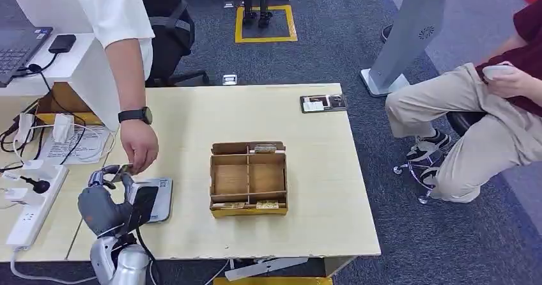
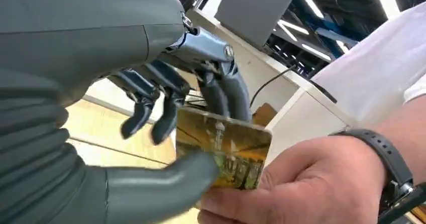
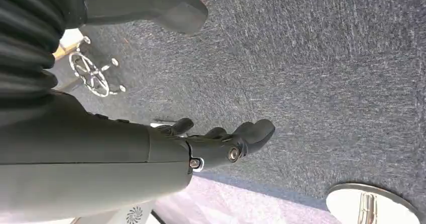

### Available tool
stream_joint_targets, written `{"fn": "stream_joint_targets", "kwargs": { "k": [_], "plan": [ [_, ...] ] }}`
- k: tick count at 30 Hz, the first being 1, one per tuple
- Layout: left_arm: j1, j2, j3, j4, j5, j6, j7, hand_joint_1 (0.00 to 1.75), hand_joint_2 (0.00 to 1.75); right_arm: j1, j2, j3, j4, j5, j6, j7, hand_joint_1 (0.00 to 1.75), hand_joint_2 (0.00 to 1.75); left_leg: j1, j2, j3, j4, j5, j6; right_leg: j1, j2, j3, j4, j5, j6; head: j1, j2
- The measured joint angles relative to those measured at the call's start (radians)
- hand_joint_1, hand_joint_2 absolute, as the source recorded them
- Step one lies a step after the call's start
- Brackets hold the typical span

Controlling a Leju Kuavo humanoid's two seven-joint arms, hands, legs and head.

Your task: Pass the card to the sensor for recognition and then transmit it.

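Note:
My left hand (image 1: 105, 200) is raised over the table's front left, beside the grey sensor pad (image 1: 155, 199). It pinches a yellow-green picture card (image 2: 227, 147) between the thumb (image 2: 161, 191) and the dark fingers (image 2: 223, 91) behind it. A person's hand (image 2: 306, 181) with a black watch grips the same card (image 1: 123, 169) from the other end. My right hand (image 3: 221, 144) hangs over blue carpet, fingers apart and holding nothing.
A cardboard divider box (image 1: 248, 179) with cards along its edges stands mid-table (image 1: 319, 189). Another card holder (image 1: 323, 103) lies at the far right corner. A power strip (image 1: 30, 208) and cables lie at the left. A seated person (image 1: 486, 125) is on the right.

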Motion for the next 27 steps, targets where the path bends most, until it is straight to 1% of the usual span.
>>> {"fn": "stream_joint_targets", "kwargs": {
  "k": [8,12,19,23,25,27],
  "plan": [
    [0.001,-0.003,-0.011,-0.017,0.045,-0.001,-0.027,0.0,1.75,0.0,0.0,0.0,0.0,-0.01,0.0,-0.002,0.0,1.75,0.0,0.0,0.0,0.0,0.0,0.0,0.0,0.0,0.0,0.0,0.0,0.0,0.0,0.0],
    [0.001,-0.005,-0.042,-0.034,0.089,-0.002,-0.042,0.0,1.75,0.0,0.0,0.0,-0.002,-0.02,0.0,-0.005,0.0,1.75,0.0,0.0,0.0,0.0,0.0,0.0,0.0,0.0,0.0,0.0,0.0,0.0,0.0,0.0],
    [0.012,-0.004,-0.103,-0.093,0.16,-0.002,-0.065,0.0,1.75,0.001,0.0,-0.004,-0.013,-0.035,0.0,-0.006,0.0,1.75,0.0,-0.001,-0.001,0.0,0.0,0.0,0.0,0.0,0.0,0.0,0.0,0.0,0.0,0.0],
    [0.058,0.0,-0.145,-0.148,0.198,-0.002,-0.125,0.0,1.75,0.002,0.001,-0.006,-0.021,-0.037,0.0,-0.007,0.0,1.75,0.0,0.0,-0.002,0.0,0.0,0.0,0.0,0.0,0.0,0.0,0.0,0.0,0.0,0.0],
    [0.081,0.001,-0.163,-0.182,0.201,-0.002,-0.175,0.0,1.75,0.002,0.001,-0.007,-0.024,-0.036,0.0,-0.011,0.0,1.75,0.0,0.0,-0.002,0.0,0.0,0.0,0.0,0.0,0.0,0.0,0.0,0.0,0.0,0.0],
    [0.093,0.001,-0.172,-0.2,0.199,-0.002,-0.208,0.0,1.75,0.002,0.001,-0.007,-0.025,-0.034,0.0,-0.012,0.0,1.75,0.0,-0.001,-0.002,0.0,0.0,0.0,0.0,-0.001,0.0,0.0,0.0,0.001,0.0,0.0]
  ]
}}
